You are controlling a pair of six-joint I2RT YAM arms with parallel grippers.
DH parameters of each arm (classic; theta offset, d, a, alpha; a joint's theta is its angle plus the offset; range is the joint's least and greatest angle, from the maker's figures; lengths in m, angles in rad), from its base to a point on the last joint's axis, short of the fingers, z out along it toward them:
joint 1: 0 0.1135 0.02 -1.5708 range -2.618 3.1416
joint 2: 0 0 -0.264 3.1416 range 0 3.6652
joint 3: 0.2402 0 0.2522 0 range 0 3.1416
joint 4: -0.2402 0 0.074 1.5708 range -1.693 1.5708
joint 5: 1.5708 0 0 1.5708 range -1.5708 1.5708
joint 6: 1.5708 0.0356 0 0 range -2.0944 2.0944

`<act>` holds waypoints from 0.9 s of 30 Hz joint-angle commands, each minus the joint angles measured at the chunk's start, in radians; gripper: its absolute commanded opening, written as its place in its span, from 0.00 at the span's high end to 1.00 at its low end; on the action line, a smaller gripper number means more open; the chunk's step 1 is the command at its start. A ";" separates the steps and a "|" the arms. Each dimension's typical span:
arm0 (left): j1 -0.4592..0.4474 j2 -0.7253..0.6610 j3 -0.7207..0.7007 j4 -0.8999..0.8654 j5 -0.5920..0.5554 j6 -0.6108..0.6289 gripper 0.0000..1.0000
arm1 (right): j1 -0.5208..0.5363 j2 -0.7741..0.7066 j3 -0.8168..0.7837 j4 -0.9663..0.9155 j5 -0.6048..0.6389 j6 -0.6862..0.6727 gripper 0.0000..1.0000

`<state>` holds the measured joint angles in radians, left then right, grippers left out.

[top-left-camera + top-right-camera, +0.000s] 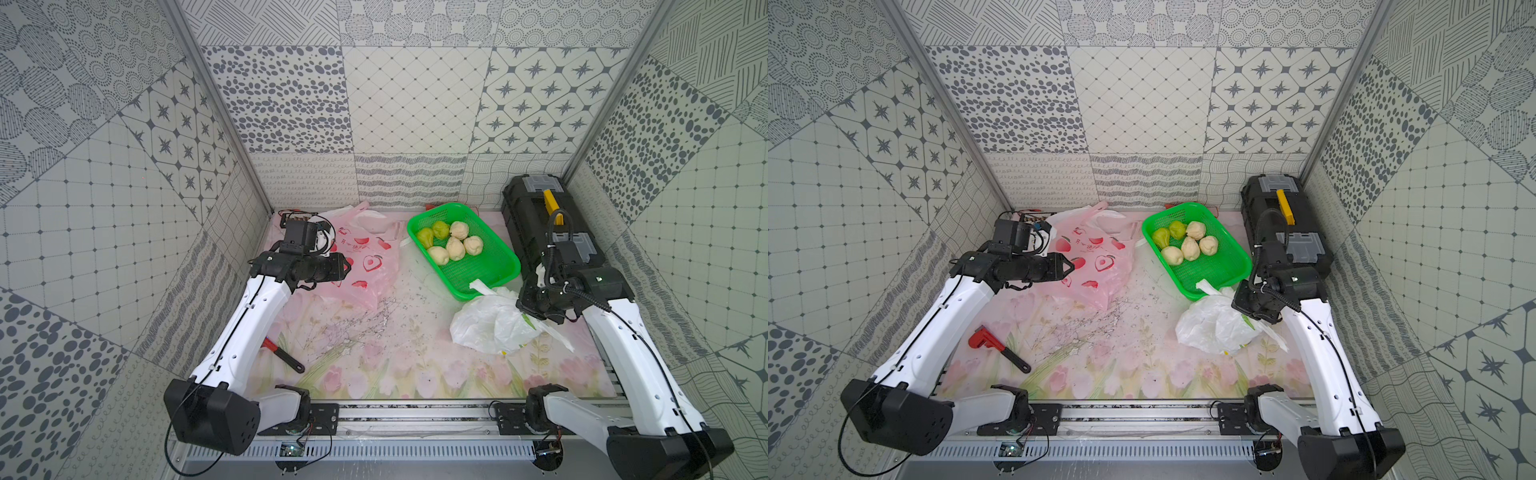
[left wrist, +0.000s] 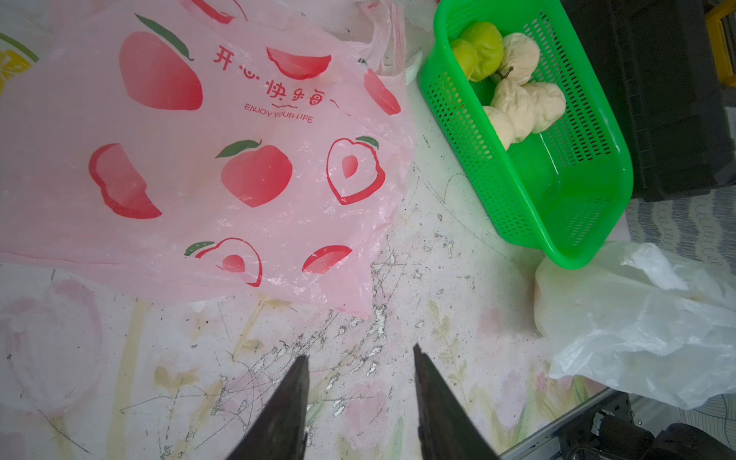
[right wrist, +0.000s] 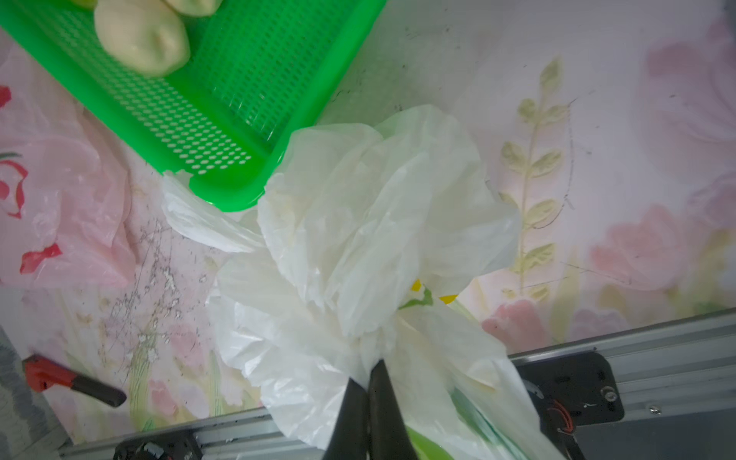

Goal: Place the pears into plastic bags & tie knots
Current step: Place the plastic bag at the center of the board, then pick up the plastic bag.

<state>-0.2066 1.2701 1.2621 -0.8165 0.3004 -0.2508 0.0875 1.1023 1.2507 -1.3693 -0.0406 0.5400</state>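
Several pears (image 1: 451, 243), two green and the rest cream, lie in the far end of the green basket (image 1: 469, 293); the left wrist view shows the pears (image 2: 517, 99) too. The pink bag (image 1: 365, 257) with red fruit prints lies flat at the back left. My left gripper (image 2: 360, 352) hovers open over the mat just beside it, nothing between its fingers. A crumpled white bag (image 1: 490, 324) sits by the basket's near corner. My right gripper (image 3: 368, 370) is shut on a bunched fold of this white bag (image 3: 378, 207). What the bag holds is hidden.
A black toolbox (image 1: 540, 224) with a yellow latch stands along the right wall behind my right arm. A red-headed wrench (image 1: 998, 345) lies near the front left. Another white bag (image 1: 370, 220) peeks out behind the pink one. An aluminium rail (image 1: 415, 415) runs along the front edge.
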 commanded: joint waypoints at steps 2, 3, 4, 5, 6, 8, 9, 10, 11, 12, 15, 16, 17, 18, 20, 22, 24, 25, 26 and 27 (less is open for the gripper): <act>-0.003 0.059 -0.013 0.067 0.013 -0.022 0.51 | -0.040 0.036 -0.029 0.087 0.069 -0.091 0.78; -0.012 0.077 -0.012 0.077 0.000 -0.025 0.51 | -0.040 0.052 -0.025 0.087 0.072 -0.099 0.69; -0.024 0.093 -0.004 0.083 -0.014 -0.022 0.50 | -0.031 0.060 -0.011 0.076 0.084 -0.101 0.63; -0.037 0.111 0.006 0.088 -0.030 -0.015 0.50 | -0.018 0.058 0.010 0.071 0.112 -0.102 0.58; -0.054 0.133 0.024 0.090 -0.061 -0.006 0.48 | 0.003 0.050 0.037 0.058 0.160 -0.102 0.52; -0.095 0.186 0.069 0.090 -0.111 0.024 0.45 | 0.053 0.047 0.100 0.023 0.243 -0.101 0.44; -0.120 0.221 0.098 0.089 -0.149 0.046 0.43 | 0.096 0.060 0.136 -0.001 0.279 -0.101 0.40; -0.142 0.260 0.127 0.087 -0.189 0.066 0.42 | 0.146 0.083 0.173 -0.028 0.315 -0.100 0.37; -0.161 0.302 0.152 0.082 -0.219 0.085 0.41 | 0.192 0.108 0.203 -0.052 0.352 -0.093 0.35; -0.177 0.351 0.184 0.072 -0.266 0.103 0.39 | 0.248 0.134 0.234 -0.071 0.395 -0.079 0.34; -0.212 0.494 0.275 0.016 -0.374 0.151 0.33 | 0.389 0.190 0.302 -0.072 0.474 -0.039 0.32; -0.222 0.535 0.304 0.000 -0.400 0.169 0.32 | 0.426 0.213 0.318 -0.055 0.458 -0.031 0.31; -0.232 0.570 0.322 -0.012 -0.425 0.183 0.31 | 0.453 0.228 0.325 -0.027 0.427 -0.026 0.31; -0.241 0.604 0.339 -0.020 -0.462 0.198 0.21 | 0.480 0.244 0.325 0.016 0.381 -0.017 0.30; -0.256 0.659 0.367 -0.029 -0.517 0.226 0.19 | 0.520 0.272 0.308 0.119 0.294 -0.004 0.30; -0.266 0.704 0.380 -0.026 -0.572 0.252 0.18 | 0.540 0.306 0.285 0.219 0.204 0.019 0.29; -0.267 0.740 0.368 0.004 -0.599 0.273 0.19 | 0.550 0.345 0.260 0.325 0.095 0.045 0.29; -0.268 0.754 0.359 0.020 -0.607 0.279 0.20 | 0.553 0.361 0.252 0.366 0.061 0.057 0.29; -0.267 0.771 0.347 0.034 -0.609 0.285 0.22 | 0.554 0.378 0.242 0.410 0.028 0.072 0.29; -0.267 0.784 0.337 0.044 -0.607 0.290 0.27 | 0.554 0.396 0.234 0.455 -0.005 0.085 0.29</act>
<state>-0.4664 1.9877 1.6073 -0.7830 -0.1364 -0.0643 0.6361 1.4635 1.5074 -1.1149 0.1001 0.5598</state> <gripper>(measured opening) 0.770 0.713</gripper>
